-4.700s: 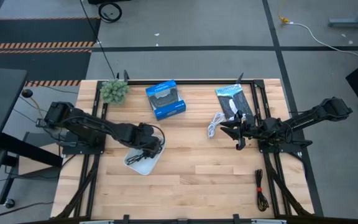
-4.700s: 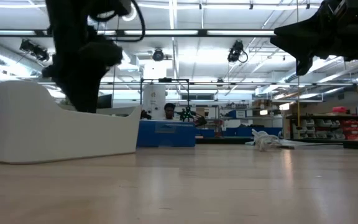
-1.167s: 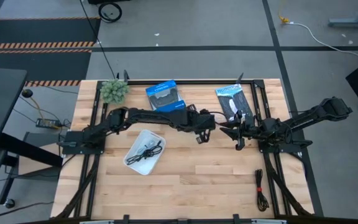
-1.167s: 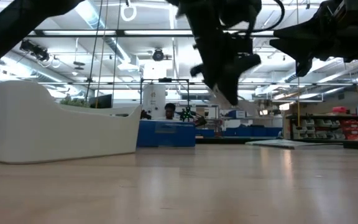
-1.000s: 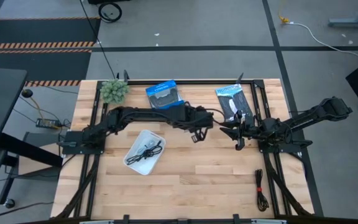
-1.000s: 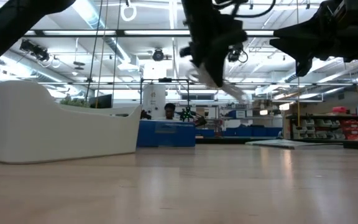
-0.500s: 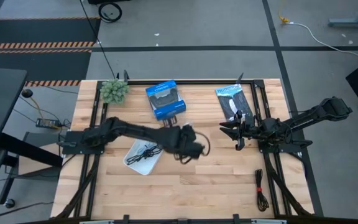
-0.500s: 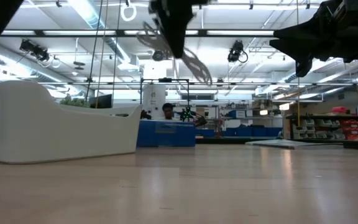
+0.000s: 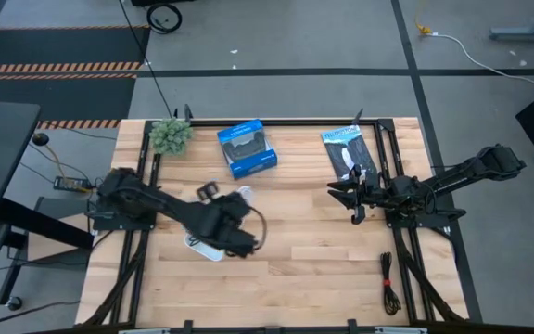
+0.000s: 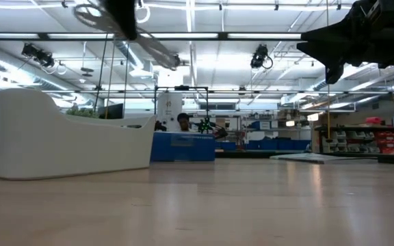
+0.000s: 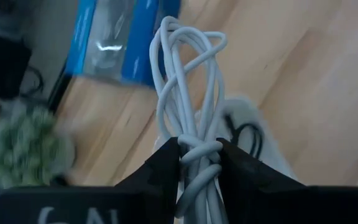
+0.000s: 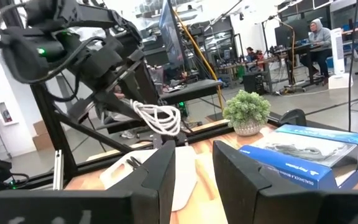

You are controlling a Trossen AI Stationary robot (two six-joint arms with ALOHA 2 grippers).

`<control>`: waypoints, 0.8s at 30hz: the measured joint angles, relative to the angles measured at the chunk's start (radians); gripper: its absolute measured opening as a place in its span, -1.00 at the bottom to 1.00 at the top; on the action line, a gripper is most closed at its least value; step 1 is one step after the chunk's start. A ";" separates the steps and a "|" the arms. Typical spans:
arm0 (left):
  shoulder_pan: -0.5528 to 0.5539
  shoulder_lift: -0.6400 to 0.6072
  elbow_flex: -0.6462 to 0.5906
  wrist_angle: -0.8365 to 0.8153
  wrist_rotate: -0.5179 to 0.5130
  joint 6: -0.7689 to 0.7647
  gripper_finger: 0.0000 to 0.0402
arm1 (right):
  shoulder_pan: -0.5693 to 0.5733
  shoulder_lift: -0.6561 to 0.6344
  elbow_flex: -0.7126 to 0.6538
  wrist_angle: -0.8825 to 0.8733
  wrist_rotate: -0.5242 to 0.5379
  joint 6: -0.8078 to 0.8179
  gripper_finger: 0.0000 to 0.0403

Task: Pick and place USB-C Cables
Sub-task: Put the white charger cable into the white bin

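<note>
My left gripper (image 9: 235, 204) is shut on the white USB-C cable bundle (image 11: 190, 81) and hovers above the white tray (image 9: 204, 248). The bundle also shows in the right wrist view (image 12: 160, 118) and at the top of the low view (image 10: 152, 44). A black cable (image 11: 251, 133) lies inside the tray. Another black cable with a red tie (image 9: 389, 284) lies on the table near the right front corner. My right gripper (image 9: 351, 200) waits open over the table's right side, touching nothing. The grey-blue cable does not show. My left gripper pinches the white cable bundle at its wrapped waist (image 11: 199, 153) between its two fingers (image 11: 164, 163). The bundle lies along the fingers, and its loops (image 11: 191, 43) reach out past the fingertips. It is lifted clear of the table, above the tray.
A blue box (image 9: 247, 148) and a small green plant (image 9: 170, 135) stand near the far edge. A flat black packet with white print (image 9: 349, 154) lies far right. Bare wood runs along the table's middle and near side. People sit in the room beyond (image 12: 319, 37).
My left gripper, shut on the white cable, has swung from the table's middle, close to my right gripper, toward the left and near side until it is over the tray. The cable has travelled with it, clear of the table throughout.
</note>
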 joint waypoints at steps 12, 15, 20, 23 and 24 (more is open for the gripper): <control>-0.095 -0.210 -0.343 0.072 0.086 -0.346 -0.52 | 0.000 0.000 0.000 0.000 0.000 0.000 -0.43; -0.109 -0.229 -0.398 0.123 0.144 -0.399 -0.52 | 0.000 0.000 0.000 -0.001 0.000 0.000 -0.43; -0.107 -0.234 -0.479 0.245 0.257 -0.445 -0.52 | 0.000 0.000 0.000 0.000 0.000 0.000 -0.43; -0.095 -0.234 -0.533 0.345 0.295 -0.431 -0.52 | 0.000 0.000 0.000 0.000 0.000 0.000 -0.43; -0.091 -0.234 -0.549 0.368 0.295 -0.420 -0.52 | 0.000 0.000 0.000 0.000 0.000 0.000 -0.43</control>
